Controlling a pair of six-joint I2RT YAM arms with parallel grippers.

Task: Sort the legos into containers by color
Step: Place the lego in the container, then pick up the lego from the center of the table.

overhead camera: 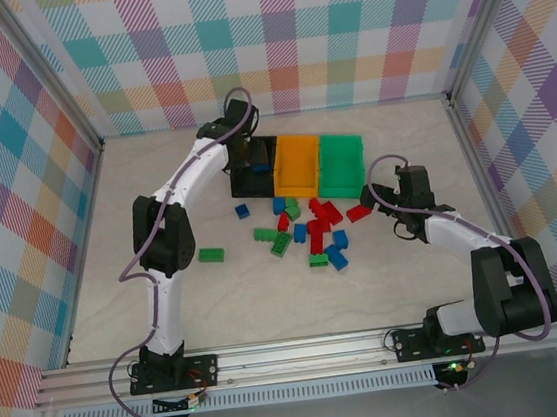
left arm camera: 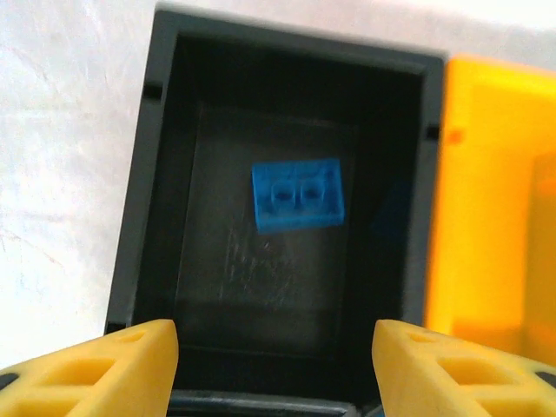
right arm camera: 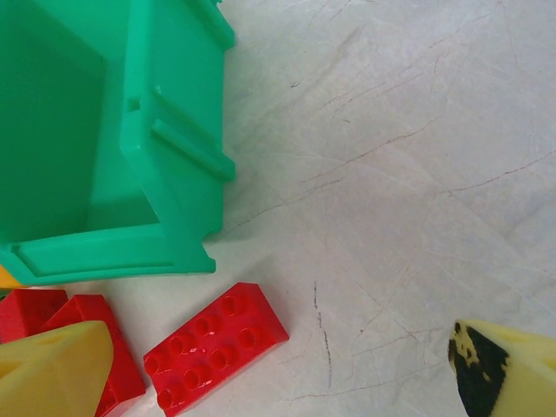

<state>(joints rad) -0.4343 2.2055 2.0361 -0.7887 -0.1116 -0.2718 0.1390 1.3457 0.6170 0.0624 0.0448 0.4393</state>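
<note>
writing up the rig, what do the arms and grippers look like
White links with black joints on the left arm and right arm, a purplish cable along each. The left gripper and right gripper have yellow fingers; one right finger shows a black patch.

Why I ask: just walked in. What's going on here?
Bricks are being sorted by colour. The left gripper hangs open over the black bin, which holds one blue brick. The right gripper is open above the table beside the green bin, near a red brick. Most bricks lie loose on the table.
</note>
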